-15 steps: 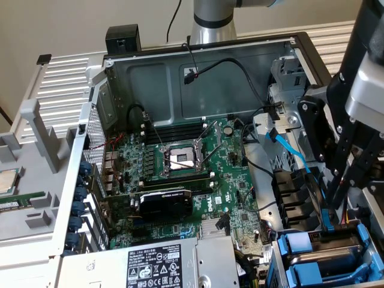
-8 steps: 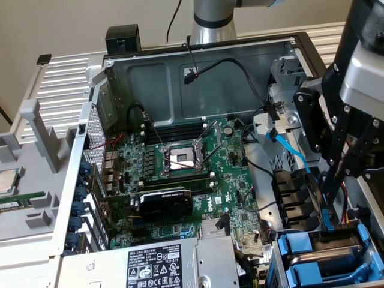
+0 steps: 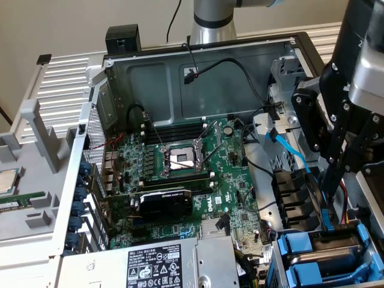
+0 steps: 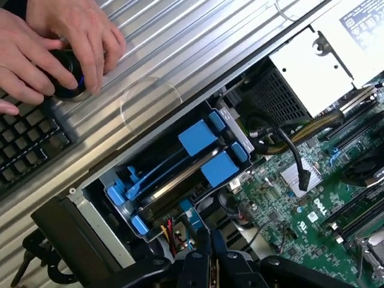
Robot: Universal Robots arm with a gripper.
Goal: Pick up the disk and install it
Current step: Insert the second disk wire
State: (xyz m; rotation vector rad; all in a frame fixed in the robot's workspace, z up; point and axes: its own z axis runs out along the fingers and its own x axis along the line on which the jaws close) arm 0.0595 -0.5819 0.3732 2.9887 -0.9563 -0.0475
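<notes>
Two bright blue carriers sit side by side in the drive cage [image 3: 366, 240] at the case's corner; I cannot tell which one holds the disk. One carrier [image 3: 300, 245] [image 4: 198, 137] lies beside the other [image 3: 307, 273] [image 4: 219, 168]. My gripper [image 3: 327, 223] [image 4: 210, 255] hangs just above the cage, its dark fingers together and shut. I see nothing held between them. A blue cable [image 3: 294, 159] runs down right beside the fingertips.
The open case holds a green motherboard [image 3: 192, 174] and a grey power-supply box [image 3: 156, 264] [image 4: 324, 66]. Black cables [image 4: 294, 156] cross beside the cage. A person's hands [image 4: 54, 48] rest on a black round device next to a keyboard [image 4: 24, 144] outside the case.
</notes>
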